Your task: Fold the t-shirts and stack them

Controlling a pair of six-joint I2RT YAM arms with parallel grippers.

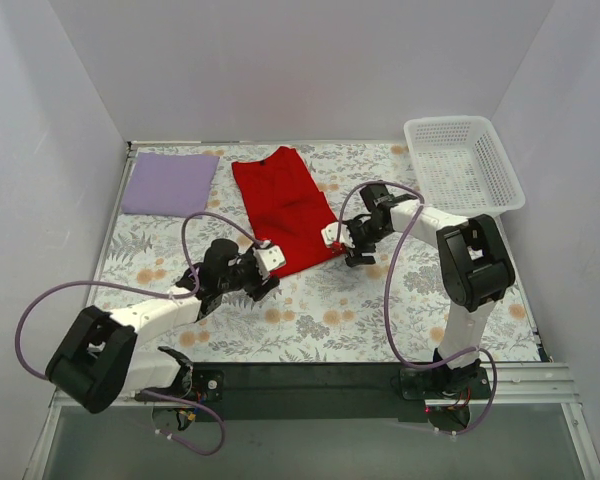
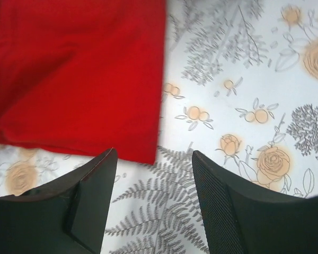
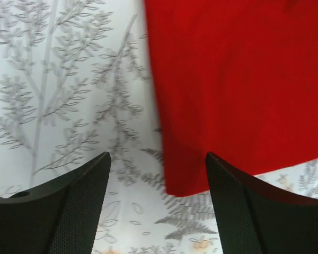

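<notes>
One folded, one half done.
Lavender t-shirt (image 1: 170,183) lay folded far-left on the desk (image 1: 310,320); red t-shirt (image 1: 285,205), a mid-desk strip, unstacked. Left end effector (image 2: 155,159) and right end effector (image 3: 158,159) gaped empty at its near corners.

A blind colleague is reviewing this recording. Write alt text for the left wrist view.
A red t-shirt lies on a floral tablecloth, filling the upper left of the view, its lower corner ending between the tips of the open left gripper. The gripper's two dark fingers rise from the bottom edge, holding nothing.
</notes>
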